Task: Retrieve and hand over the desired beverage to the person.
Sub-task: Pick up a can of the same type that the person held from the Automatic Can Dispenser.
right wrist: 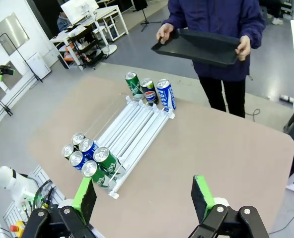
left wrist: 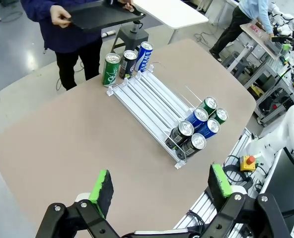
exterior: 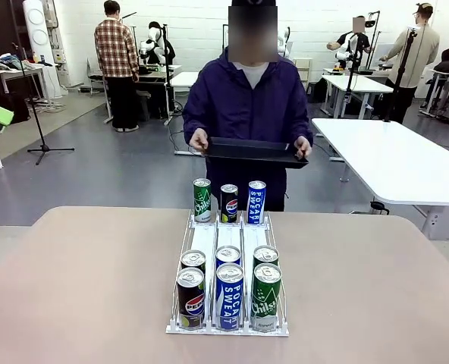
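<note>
The person [exterior: 247, 98], in a dark hooded jacket, stands at the table's far side and holds a black tray [exterior: 255, 152] in both hands. A white wire rack [exterior: 228, 236] lies mid-table. At its far end stand a green can [exterior: 202, 200], a Pepsi can [exterior: 229, 202] and a blue Pocari Sweat can [exterior: 256, 202]. Several more cans fill its near end, fronted by a Pepsi [exterior: 190, 297], a Pocari Sweat [exterior: 229, 296] and a green can [exterior: 266, 296]. My left gripper [left wrist: 160, 186] hangs open high above the table, well short of the rack [left wrist: 149, 106]. My right gripper [right wrist: 144, 196] is likewise open and holds nothing, high above the near part of the table.
The beige table [exterior: 376, 288] has bare room on both sides of the rack. White tables [exterior: 399, 159], stands and other people are on the floor behind the person. In the left wrist view a red button box [left wrist: 248, 161] sits beyond the table edge.
</note>
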Available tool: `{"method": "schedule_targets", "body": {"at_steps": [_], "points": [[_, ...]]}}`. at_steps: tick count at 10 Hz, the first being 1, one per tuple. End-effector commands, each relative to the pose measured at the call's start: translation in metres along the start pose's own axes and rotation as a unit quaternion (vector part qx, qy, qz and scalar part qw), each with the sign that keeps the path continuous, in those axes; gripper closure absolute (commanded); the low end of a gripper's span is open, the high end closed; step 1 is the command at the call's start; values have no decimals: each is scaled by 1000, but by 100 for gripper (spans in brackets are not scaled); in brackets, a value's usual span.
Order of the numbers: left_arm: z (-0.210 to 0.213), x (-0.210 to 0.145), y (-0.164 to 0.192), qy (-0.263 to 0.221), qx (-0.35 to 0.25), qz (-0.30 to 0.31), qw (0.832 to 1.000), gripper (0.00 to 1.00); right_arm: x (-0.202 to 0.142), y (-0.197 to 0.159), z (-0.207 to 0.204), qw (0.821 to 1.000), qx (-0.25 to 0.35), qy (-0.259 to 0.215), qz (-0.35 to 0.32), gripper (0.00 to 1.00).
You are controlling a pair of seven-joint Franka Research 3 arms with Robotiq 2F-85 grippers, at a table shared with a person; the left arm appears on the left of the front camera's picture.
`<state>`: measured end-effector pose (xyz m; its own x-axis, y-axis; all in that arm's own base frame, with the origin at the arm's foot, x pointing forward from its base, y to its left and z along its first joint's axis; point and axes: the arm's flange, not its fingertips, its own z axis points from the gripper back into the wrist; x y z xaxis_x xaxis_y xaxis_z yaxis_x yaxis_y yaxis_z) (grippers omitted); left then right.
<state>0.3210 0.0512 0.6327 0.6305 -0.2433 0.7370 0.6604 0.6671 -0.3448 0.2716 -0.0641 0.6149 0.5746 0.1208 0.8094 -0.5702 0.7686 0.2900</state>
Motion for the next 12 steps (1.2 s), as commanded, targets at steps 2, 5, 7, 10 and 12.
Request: {"method": "schedule_targets", "body": {"at_steps": [2, 5, 7, 10, 12], "points": [[0, 0, 2, -4, -7, -12, 1000, 0, 1, -1, -1, 1000, 11, -1, 3, 0], [0, 0, 2, -4, -7, -12, 1000, 0, 1, -1, -1, 1000, 11, -1, 3, 0], [0, 0, 2, -4, -7, -12, 1000, 0, 1, -1, -1, 1000, 11, -1, 3, 0], [0, 0, 2, -4, -7, -12, 1000, 0, 1, -1, -1, 1000, 11, -1, 3, 0], [0, 0, 2, -4, -7, -12, 1000, 0, 1, -1, -1, 1000, 11, -1, 3, 0]]}}
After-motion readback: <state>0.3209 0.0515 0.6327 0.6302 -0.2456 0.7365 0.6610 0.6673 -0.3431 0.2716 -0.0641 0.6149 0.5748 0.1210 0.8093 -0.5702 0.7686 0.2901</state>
